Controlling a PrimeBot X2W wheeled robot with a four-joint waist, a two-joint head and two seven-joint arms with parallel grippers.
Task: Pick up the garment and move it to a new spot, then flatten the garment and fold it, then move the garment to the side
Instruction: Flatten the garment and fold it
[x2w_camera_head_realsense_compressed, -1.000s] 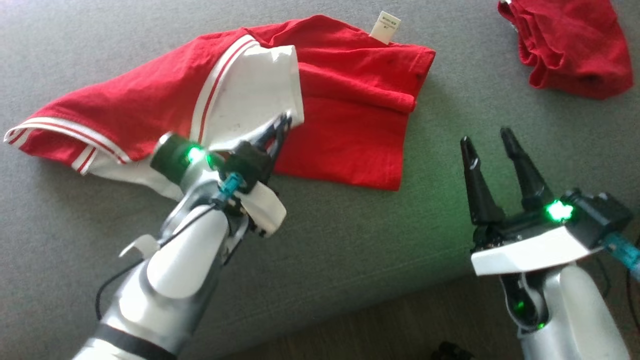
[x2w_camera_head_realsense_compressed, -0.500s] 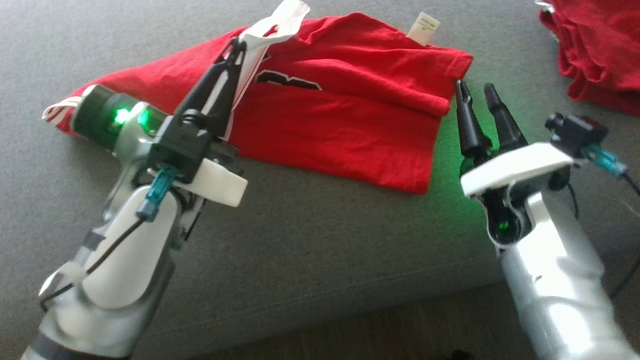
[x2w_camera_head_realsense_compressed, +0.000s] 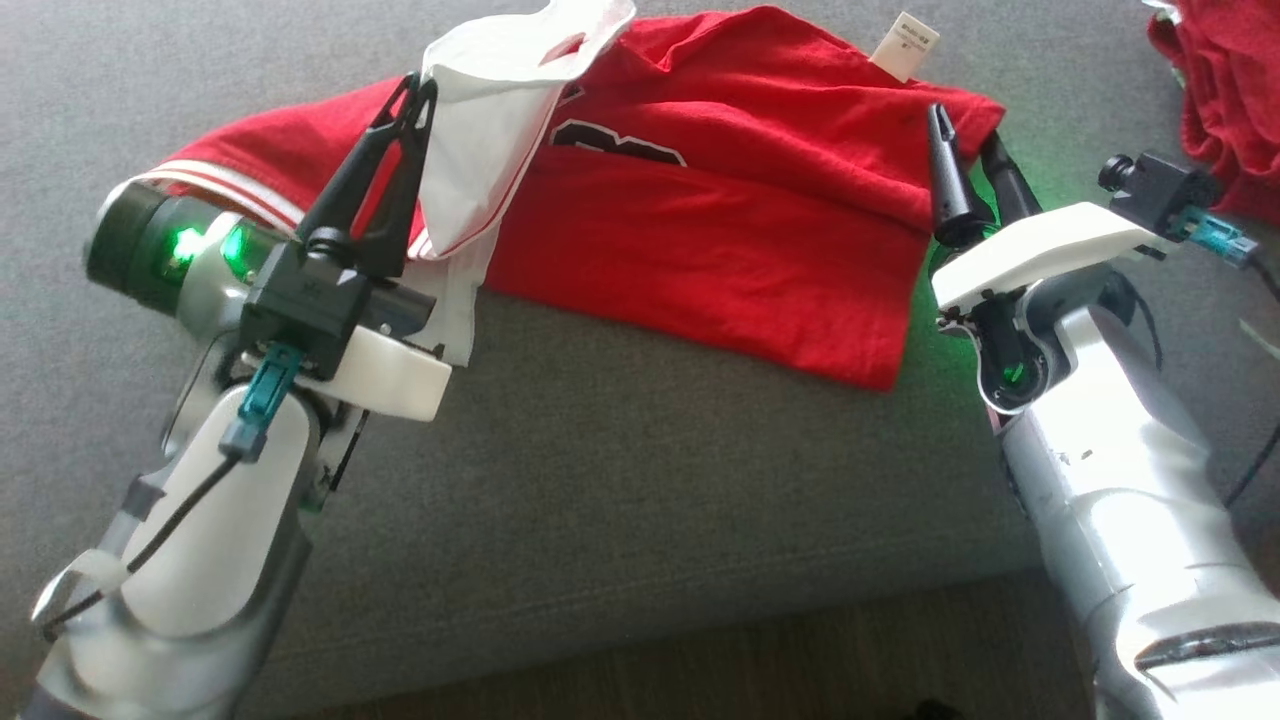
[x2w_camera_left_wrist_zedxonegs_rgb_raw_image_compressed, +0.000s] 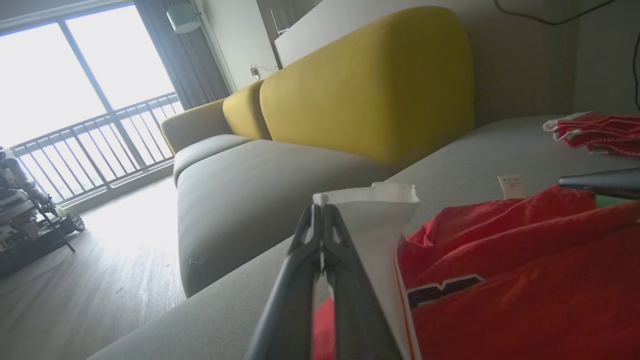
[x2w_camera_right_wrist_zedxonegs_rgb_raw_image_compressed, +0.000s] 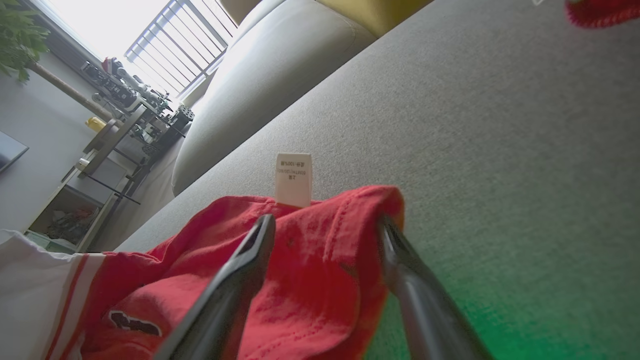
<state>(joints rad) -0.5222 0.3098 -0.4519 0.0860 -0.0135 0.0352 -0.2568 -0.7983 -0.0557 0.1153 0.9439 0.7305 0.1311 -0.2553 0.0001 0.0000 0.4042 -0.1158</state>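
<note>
– Left gripper (x2w_camera_head_realsense_compressed: 418, 85), upper left of the head view: what does it hold?
– Its jaws are pressed fully together on the white flap (x2w_camera_head_realsense_compressed: 490, 130) of the red garment (x2w_camera_head_realsense_compressed: 720, 230). They pinch the edge so that the flap stands up off the cloth, while the rest lies on the grey sofa seat (x2w_camera_head_realsense_compressed: 650, 480), across the upper middle of the frame. A pinch at the very edge gives a corner to pull from, which flattening seems to require.
– And the right gripper (x2w_camera_head_realsense_compressed: 965, 128)?
– At the right of the frame, jaws spread wide, holding nothing. In the right wrist view its fingers straddle the garment's far corner, just below the care label (x2w_camera_right_wrist_zedxonegs_rgb_raw_image_compressed: 293, 180); whether they touch the cloth cannot be told. It is probably placed there to take the opposite corner, so that the two arms can draw the fabric taut between them.
– The other red heap?
– A second red cloth (x2w_camera_head_realsense_compressed: 1225, 90), upper right corner, well apart and outside the present step.
</note>
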